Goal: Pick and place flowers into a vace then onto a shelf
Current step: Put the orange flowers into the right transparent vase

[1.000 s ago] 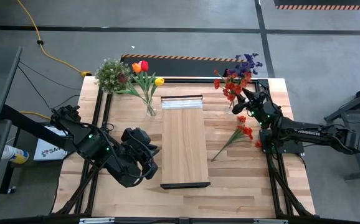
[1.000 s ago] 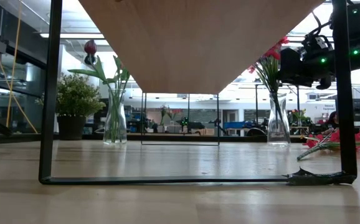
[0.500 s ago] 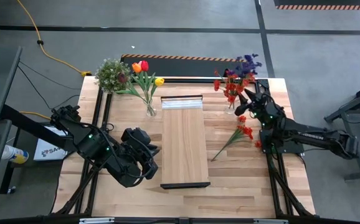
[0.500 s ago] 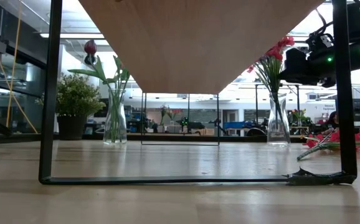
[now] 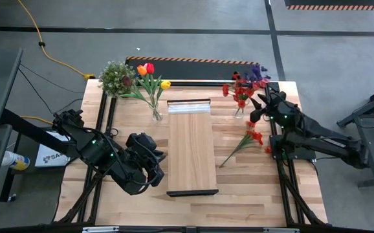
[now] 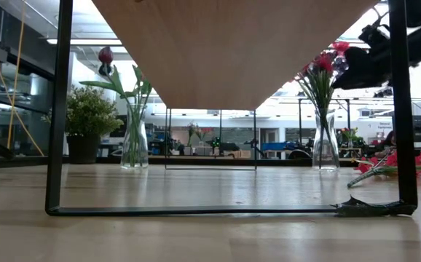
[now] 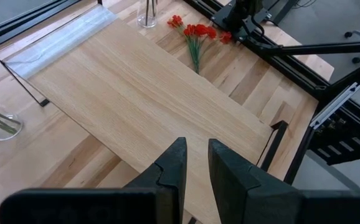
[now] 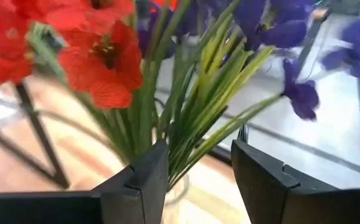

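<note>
**High view: right tool at the far-right vase, left tool parked just left of the shelf**

Red sprays and a purple sprig stand in a clear vase near the worktop's far edge, on the right side of the shelf. The right wrist view shows green stems and red blossoms rising between the right tool's two fingers, which stand apart on either side of the bunch; whether they actually press the stems cannot be told. The right tool is just beside the vase, toward the worktop's right edge.

A loose red spray lies flat on the worktop between the shelf and the right edge. A second vase with red, orange and yellow tulips stands near the far edge, left of the shelf, with a bushy green plant at the far-left corner.

The left tool hovers just left of the shelf, its fingers close together with a narrow gap, holding nothing.
</note>
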Action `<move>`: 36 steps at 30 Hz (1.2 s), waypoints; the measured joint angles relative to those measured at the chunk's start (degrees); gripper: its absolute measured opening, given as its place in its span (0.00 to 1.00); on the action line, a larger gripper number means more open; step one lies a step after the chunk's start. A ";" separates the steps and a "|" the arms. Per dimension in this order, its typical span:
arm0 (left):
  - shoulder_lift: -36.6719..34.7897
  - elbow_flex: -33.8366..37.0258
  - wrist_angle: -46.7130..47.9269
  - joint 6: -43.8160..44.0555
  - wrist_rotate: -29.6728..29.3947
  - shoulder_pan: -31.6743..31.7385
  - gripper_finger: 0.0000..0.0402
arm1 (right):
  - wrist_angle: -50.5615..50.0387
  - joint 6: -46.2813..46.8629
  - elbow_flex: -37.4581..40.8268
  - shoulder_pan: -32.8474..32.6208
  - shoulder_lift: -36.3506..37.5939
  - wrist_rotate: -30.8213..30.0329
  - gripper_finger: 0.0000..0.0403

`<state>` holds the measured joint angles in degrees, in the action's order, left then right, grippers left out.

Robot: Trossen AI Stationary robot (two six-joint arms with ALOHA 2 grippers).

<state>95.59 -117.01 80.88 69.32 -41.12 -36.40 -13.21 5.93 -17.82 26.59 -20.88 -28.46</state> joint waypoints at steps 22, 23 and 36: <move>0.00 0.00 -2.29 -1.38 -0.52 0.00 0.25 | -17.43 1.27 -11.10 -0.02 0.39 6.21 0.41; 0.00 0.00 -2.47 -1.38 -0.52 0.02 0.25 | -17.11 1.14 -11.10 -0.02 0.39 7.14 0.41; 0.00 0.00 -4.66 -1.57 -1.63 0.01 0.25 | -13.40 9.74 -11.10 -4.08 0.39 13.99 0.41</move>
<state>95.59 -117.01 76.23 67.75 -42.75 -36.40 -26.61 15.67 -28.93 22.51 -20.49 -14.47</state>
